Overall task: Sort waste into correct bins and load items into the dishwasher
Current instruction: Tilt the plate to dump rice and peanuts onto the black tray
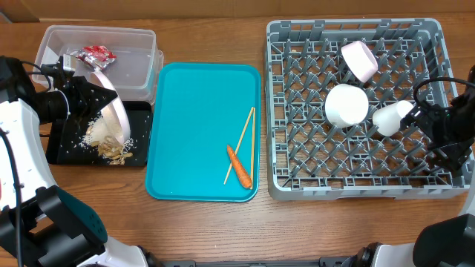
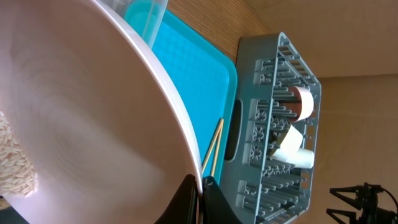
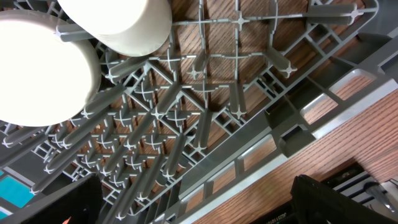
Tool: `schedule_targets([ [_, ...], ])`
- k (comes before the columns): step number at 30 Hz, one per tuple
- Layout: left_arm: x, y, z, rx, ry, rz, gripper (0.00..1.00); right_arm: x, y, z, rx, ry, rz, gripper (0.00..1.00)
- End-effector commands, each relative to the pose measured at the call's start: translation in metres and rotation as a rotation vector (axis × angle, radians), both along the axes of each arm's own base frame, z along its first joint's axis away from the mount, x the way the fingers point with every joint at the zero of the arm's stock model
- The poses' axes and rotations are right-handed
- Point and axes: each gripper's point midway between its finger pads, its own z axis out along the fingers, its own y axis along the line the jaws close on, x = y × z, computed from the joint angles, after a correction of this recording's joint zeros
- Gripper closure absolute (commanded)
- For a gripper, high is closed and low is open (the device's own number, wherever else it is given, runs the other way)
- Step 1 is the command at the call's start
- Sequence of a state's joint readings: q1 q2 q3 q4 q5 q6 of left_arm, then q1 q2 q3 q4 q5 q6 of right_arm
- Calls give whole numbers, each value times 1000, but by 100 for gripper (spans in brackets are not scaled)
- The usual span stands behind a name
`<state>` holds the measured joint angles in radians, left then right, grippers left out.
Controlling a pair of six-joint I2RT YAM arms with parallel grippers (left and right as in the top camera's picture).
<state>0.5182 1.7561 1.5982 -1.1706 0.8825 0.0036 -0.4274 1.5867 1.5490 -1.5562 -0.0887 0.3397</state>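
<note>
Overhead, nine o'clock: plate (image 1: 115,119) tilted over black tray (image 1: 63,146), left gripper (image 1: 96,98) clamped on rim; risk of slip from thin hold, crumbs (image 1: 96,134) overshooting; right gripper (image 1: 423,119), fingers apart.

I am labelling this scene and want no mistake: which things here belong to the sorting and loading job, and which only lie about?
Belong to the job: plate, wrapper, clear tub, black tray, crumbs, peanut shells, carrot, chopsticks, upper bowl, lower bowl, cup, dish rack.

Only lying about: teal tray, which merely carries the carrot and chopsticks.
</note>
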Motion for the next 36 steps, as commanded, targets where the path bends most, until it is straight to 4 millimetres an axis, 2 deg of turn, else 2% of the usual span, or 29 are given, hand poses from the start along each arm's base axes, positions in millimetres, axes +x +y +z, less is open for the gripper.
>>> schedule_targets([
  [1, 0, -1, 22, 14, -69, -12, 96, -2, -1, 5, -17, -15, 0, 0],
  [8, 5, 3, 22, 16, -68, 12, 96, -3, -1, 5, -16, -13, 0, 0],
  [9, 4, 10, 14, 47, -20, 53, 96, -2, -1, 5, -16, -13, 0, 0],
  [10, -1, 7, 15, 8, 2, 57, 96, -3, 0, 5, -15, -10, 0, 0],
  [11, 2, 14, 11, 63, -7, 58, 96, -3, 0, 5, -15, -10, 0, 0],
  [12, 3, 13, 10, 17, 18, 83, 96, -3, 0, 5, -15, -12, 0, 0],
  [13, 3, 7, 17, -1, -42, 29, 96, -3, 0, 5, -15, -11, 0, 0],
  [16, 3, 8, 15, 6, -49, 20, 96, -3, 0, 5, -15, -11, 0, 0],
  [17, 5, 14, 9, 16, -3, 69, 96, -3, 0, 5, -15, -11, 0, 0],
  [18, 3, 11, 11, -12, 1, 66, 96, -3, 0, 5, -15, -11, 0, 0],
  [19, 3, 5, 18, -11, -71, -2, 96, -3, 0, 5, -14, -9, 0, 0],
  [21, 4, 7, 15, -33, -29, 39, 96, -3, 0, 5, -15, -10, 0, 0],
  [22, 3, 0, 21, -43, -85, -18, 96, -4, 0, 5, -14, -8, 0, 0],
  [23, 9, 14, 10, 44, -74, 10, 96, -3, 0, 5, -14, -9, 0, 0],
  [24, 10, 12, 13, -14, -64, 29, 96, -4, 0, 5, -13, -6, 0, 0],
  [25, 11, 11, 16, 15, -121, -20, 96, -4, 0, 5, -12, -5, 0, 0],
  [26, 10, 14, 11, 1, -64, 24, 96, -4, 0, 5, -13, -6, 0, 0],
  [27, 7, 9, 14, -18, -76, 0, 96, -4, 0, 5, -12, -5, 0, 0],
  [28, 7, 12, 10, 33, -95, -26, 96, -4, 0, 5, -13, -6, 0, 0],
  [29, 7, 15, 4, 15, -37, 22, 96, -4, 0, 5, -14, -8, 0, 0],
  [30, 5, 13, 6, -1, -49, 9, 96, -4, 0, 5, -13, -7, 0, 0],
  [31, 9, 24, -1, 45, -17, 57, 96, -4, 0, 5, -13, -6, 0, 0],
  [32, 9, 19, 3, -20, -1, 74, 96, -4, 0, 5, -12, -5, 0, 0],
  [33, 8, 5, 17, -48, -116, -29, 96, -5, 1, 5, -11, -2, 0, 0],
  [34, 11, 10, 14, -6, -126, -31, 96, -5, 1, 5, -11, -2, 0, 0],
  [35, 11, 13, 8, -42, -43, 38, 96, -4, 0, 5, -12, -5, 0, 0],
  [36, 10, 12, 8, -33, -55, 19, 96, -4, 0, 5, -12, -5, 0, 0],
])
